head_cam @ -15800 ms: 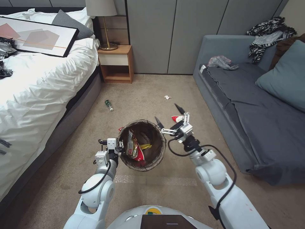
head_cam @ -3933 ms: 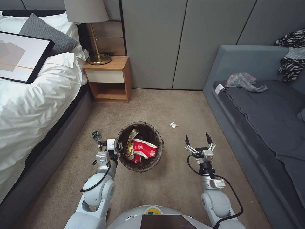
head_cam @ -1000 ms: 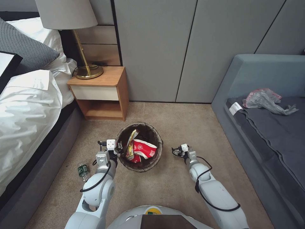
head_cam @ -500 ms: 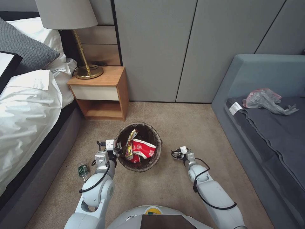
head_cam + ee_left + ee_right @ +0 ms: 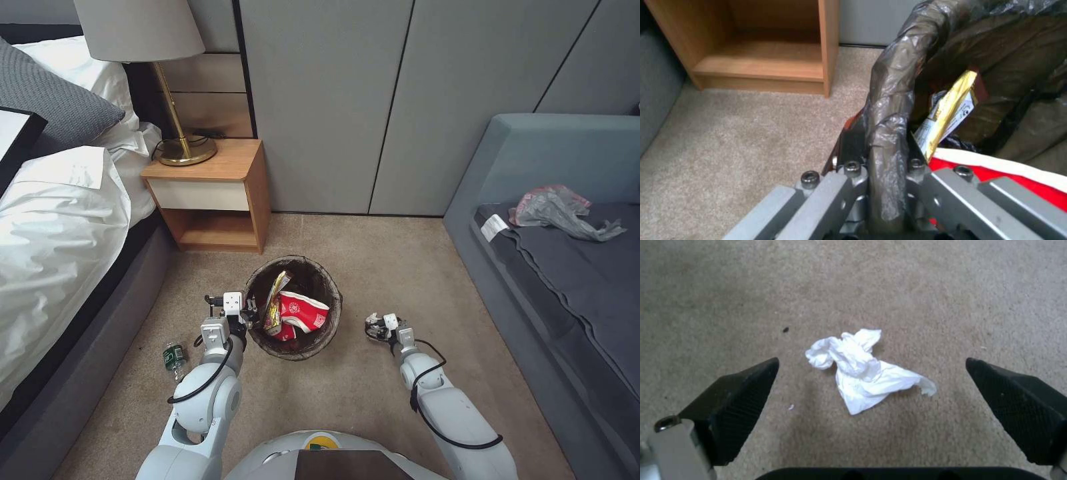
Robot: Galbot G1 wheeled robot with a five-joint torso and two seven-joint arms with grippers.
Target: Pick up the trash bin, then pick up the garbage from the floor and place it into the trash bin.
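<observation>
The trash bin [image 5: 331,319], lined with a dark brown bag, hangs just above the carpet. My left gripper [image 5: 249,312] is shut on its left rim [image 5: 893,83]. Inside lie a red-and-white paper cup [image 5: 301,312] and a yellow wrapper [image 5: 947,113]. My right gripper [image 5: 377,328] is low over the carpet to the right of the bin. It is open in the right wrist view [image 5: 871,361], with crumpled white paper [image 5: 862,370] on the floor between its black fingers [image 5: 735,403]. A green bottle [image 5: 173,356] lies on the carpet left of my left arm.
A wooden nightstand [image 5: 213,193] with a brass lamp [image 5: 175,100] stands behind the bin. The bed [image 5: 60,227] runs along the left. A grey sofa [image 5: 567,280] with a crumpled plastic bag [image 5: 557,210] runs along the right. Open carpet lies between them.
The base has driven forward since the oldest frames, and the cup is now in the bin. Over the last second the right gripper has crept slightly nearer to me, low over the carpet.
</observation>
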